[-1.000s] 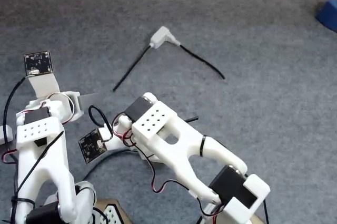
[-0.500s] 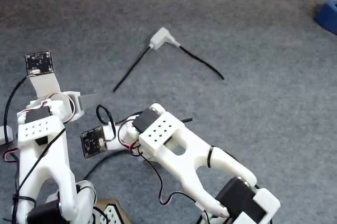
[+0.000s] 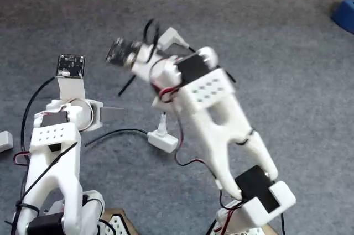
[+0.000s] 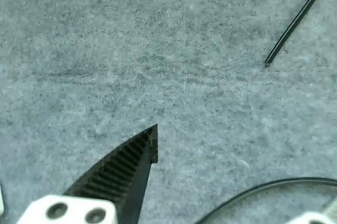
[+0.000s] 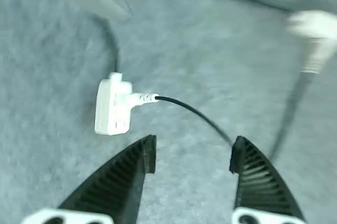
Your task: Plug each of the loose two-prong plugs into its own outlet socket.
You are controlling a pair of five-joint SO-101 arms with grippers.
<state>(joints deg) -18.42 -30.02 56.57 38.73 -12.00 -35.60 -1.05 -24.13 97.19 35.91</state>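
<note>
The right gripper (image 5: 192, 150) hangs above the grey desk (image 3: 287, 80), fingers apart and empty, near a white plug (image 3: 170, 38) seated in its socket block. That plug lies slantwise, its black lead trailing toward the near right. Nearer the arms, a white socket block (image 3: 166, 142) holds a second plug (image 3: 162, 127), seated from its far side. The left gripper (image 3: 109, 112) is apart too, empty.
</note>
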